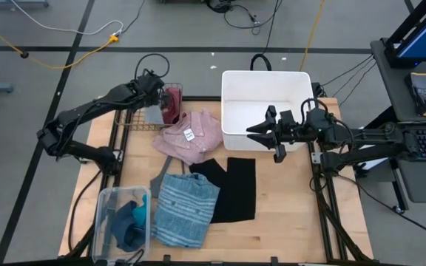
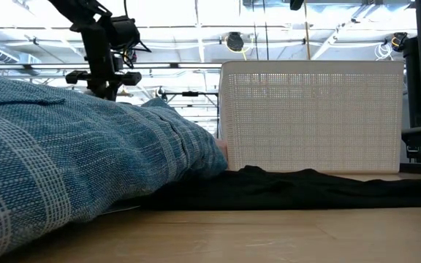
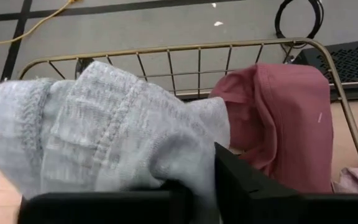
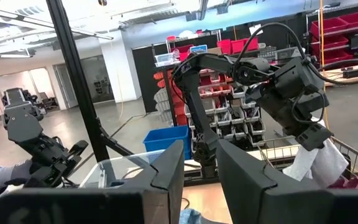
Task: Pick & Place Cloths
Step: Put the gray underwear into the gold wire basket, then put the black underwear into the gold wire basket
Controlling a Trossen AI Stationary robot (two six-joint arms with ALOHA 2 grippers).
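My left gripper [image 1: 154, 98] is over the wire basket [image 1: 135, 118] at the table's far left, shut on a grey cloth [image 1: 152, 114]. A maroon cloth [image 1: 173, 103] lies in that basket beside it. The pink shirt with white tag [image 1: 192, 136], a black cloth [image 1: 234, 186] and the blue striped cloth [image 1: 187, 209] lie flat on the table. Small teal pieces [image 1: 129, 222] sit in a clear bin. My right gripper [image 1: 259, 133] hangs open at the white basket's [image 1: 265, 96] near left corner, touching nothing. My left gripper pinches the grey cloth between its two fingers at a bunched fold [image 3: 185, 165], several layers thick. The cloth bulges out past the fingers [image 3: 241, 180] over the wire basket. In the right wrist view it hangs slack below the gripper [image 4: 319, 160].
The white basket [image 2: 313, 117] stands at the table's far middle. A clear bin [image 1: 102, 222] is at the near left corner. A grey piece [image 1: 163, 176] lies between the pink shirt and the striped cloth. Bare wood shows at the near right [image 1: 294, 207].
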